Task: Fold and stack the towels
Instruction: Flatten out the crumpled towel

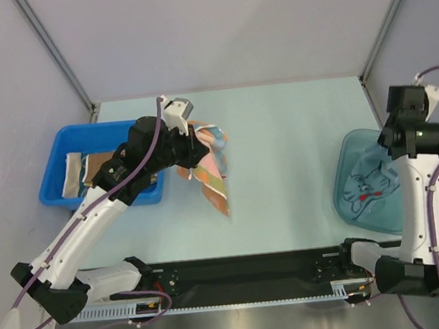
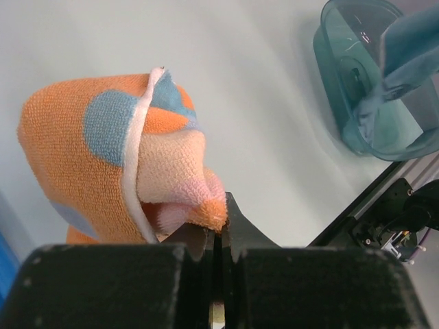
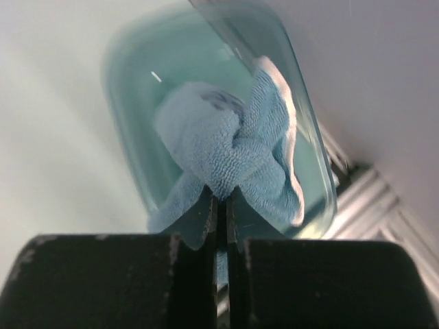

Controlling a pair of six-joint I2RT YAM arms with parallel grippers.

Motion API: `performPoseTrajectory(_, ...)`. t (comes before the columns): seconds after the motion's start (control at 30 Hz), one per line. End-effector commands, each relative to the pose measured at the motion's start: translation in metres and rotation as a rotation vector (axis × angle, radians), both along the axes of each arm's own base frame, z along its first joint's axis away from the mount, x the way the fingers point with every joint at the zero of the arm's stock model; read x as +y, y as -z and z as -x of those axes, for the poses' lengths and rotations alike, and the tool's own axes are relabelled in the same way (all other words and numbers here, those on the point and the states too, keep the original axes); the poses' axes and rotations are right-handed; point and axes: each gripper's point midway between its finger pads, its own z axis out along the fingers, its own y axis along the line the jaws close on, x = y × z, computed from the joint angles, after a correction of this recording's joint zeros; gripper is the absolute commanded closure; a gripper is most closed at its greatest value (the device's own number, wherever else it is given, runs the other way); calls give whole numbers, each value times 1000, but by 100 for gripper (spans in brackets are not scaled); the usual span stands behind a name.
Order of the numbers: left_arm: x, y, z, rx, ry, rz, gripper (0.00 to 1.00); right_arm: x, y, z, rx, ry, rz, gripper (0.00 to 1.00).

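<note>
Right, on my left arm (image 1: pixel 93 223) the jaws are clenched on a corner of the orange towel (image 2: pixel 103 151). From the wrist view I see the two black fingers pressed together with the cloth pinched at their tips. The towel is orange with pale blue dots and a white hem, and its paler underside shows where it folds over. In the top view it hangs (image 1: pixel 213 165) from the jaws just right of the blue bin (image 1: pixel 61 137), draped down over the pale surface (image 1: pixel 280 143); I cannot tell whether its lowest corner touches. Inside the blue bin lie folded cloths (image 1: pixel 88 171), one pale and one brown, partly hidden by my arm.

On my right arm (image 1: pixel 420 192) the jaws are likewise closed, grasping the light blue towel (image 3: pixel 226 151) by a bunched fold. The cloth spreads out to both sides of the fingers, and its lower folds reach into the translucent teal tub (image 3: pixel 130 82) beneath. The top view puts that tub (image 1: pixel 343 170) at the right edge of the surface, well apart from the blue bin. The left wrist view catches the same tub (image 2: pixel 329 55) with the blue cloth (image 2: pixel 405 62) rising out of it.
</note>
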Motion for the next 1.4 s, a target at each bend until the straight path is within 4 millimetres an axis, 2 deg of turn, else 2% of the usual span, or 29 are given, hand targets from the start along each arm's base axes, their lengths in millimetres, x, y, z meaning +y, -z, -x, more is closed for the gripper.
performPoseTrajectory(0.0, -9, -3, -10, -32, 9, 41, 100, -16, 54, -4, 17, 41, -41, 100)
performPoseTrajectory(0.03, -11, -1, -13, -35, 13, 33, 100, -23, 86, 3, 67, 87, -72, 96)
performPoseTrajectory(0.13, -19, 7, -28, -16, 4, 20, 100, -20, 102, -8, 61, 78, -136, 69)
performPoseTrajectory(0.17, -24, 9, -31, -6, 10, 24, 100, -19, 85, -11, 20, 108, -149, 47)
performPoseTrajectory(0.2, -30, 9, -35, -6, 17, 38, 97, -18, 76, -14, -2, 103, -148, 36)
performPoseTrajectory(0.23, -38, 22, -42, 36, 15, 35, 91, -16, 66, -18, -28, 100, -146, 28)
performPoseTrajectory(0.27, -41, 27, -47, 53, 3, 34, 80, -10, 46, -25, -78, 79, -148, 22)
performPoseTrajectory(0.33, -48, 43, -56, 97, -15, 31, 76, 11, 35, -42, -115, -15, -195, 21)
performPoseTrajectory(0.37, -56, 65, -62, 147, -12, 9, 75, 24, 31, -53, -137, -64, -212, 21)
performPoseTrajectory(0.43, -67, 89, -64, 205, 20, -4, 70, 73, 29, -74, -139, -242, -243, 21)
performPoseTrajectory(0.47, -77, 111, -62, 266, 66, -14, 67, 85, 34, -88, -142, -285, -247, 22)
performPoseTrajectory(0.5, -83, 116, -60, 283, 99, -10, 54, 120, 43, -96, -117, -395, -263, 23)
performPoseTrajectory(0.53, -83, 118, -61, 280, 114, -28, 49, 145, 47, -108, -127, -491, -306, 24)
performPoseTrajectory(0.57, -76, 118, -66, 266, 74, -56, 42, 158, 65, -118, -83, -527, -323, 27)
performPoseTrajectory(0.6, -68, 120, -65, 268, 49, -88, 39, 184, 78, -120, -46, -597, -334, 29)
performPoseTrajectory(0.63, -60, 114, -68, 240, 30, -111, 37, 199, 84, -128, -43, -637, -343, 33)
performPoseTrajectory(0.67, -43, 112, -69, 222, -29, -160, 34, 217, 105, -132, 15, -677, -365, 35)
performPoseTrajectory(0.7, -34, 112, -70, 206, -48, -193, 34, 231, 116, -133, 37, -714, -382, 36)
performPoseTrajectory(0.73, -23, 119, -71, 210, -79, -228, 34, 257, 119, -137, 21, -800, -386, 39)
performPoseTrajectory(0.8, -12, 129, -69, 216, -101, -260, 35, 284, 140, -142, 59, -892, -410, 40)
performPoseTrajectory(0.83, -8, 146, -64, 244, -103, -277, 35, 302, 139, -151, 22, -956, -406, 41)
performPoseTrajectory(0.87, -11, 149, -67, 233, -100, -257, 37, 311, 142, -156, 14, -986, -418, 44)
performPoseTrajectory(0.9, -14, 164, -63, 254, -77, -256, 38, 323, 158, -161, 38, -1017, -448, 46)
performPoseTrajectory(0.97, -27, 165, -73, 206, -44, -211, 40, 339, 156, -178, 5, -1069, -465, 49)
performPoseTrajectory(1.0, -31, 168, -75, 188, -20, -210, 41, 346, 175, -182, 53, -1089, -488, 50)
performPoseTrajectory(1.03, -34, 178, -78, 196, -9, -216, 41, 351, 173, -187, 56, -1105, -490, 51)
performPoseTrajectory(1.07, -38, 179, -82, 180, 1, -212, 42, 353, 179, -189, 77, -1110, -496, 52)
performPoseTrajectory(1.2, -53, 192, -93, 150, 64, -262, 43, 358, 207, -176, 169, -1114, -538, 51)
performPoseTrajectory(1.37, -46, 224, -104, 168, 43, -373, 41, 356, 228, -158, 205, -1121, -569, 50)
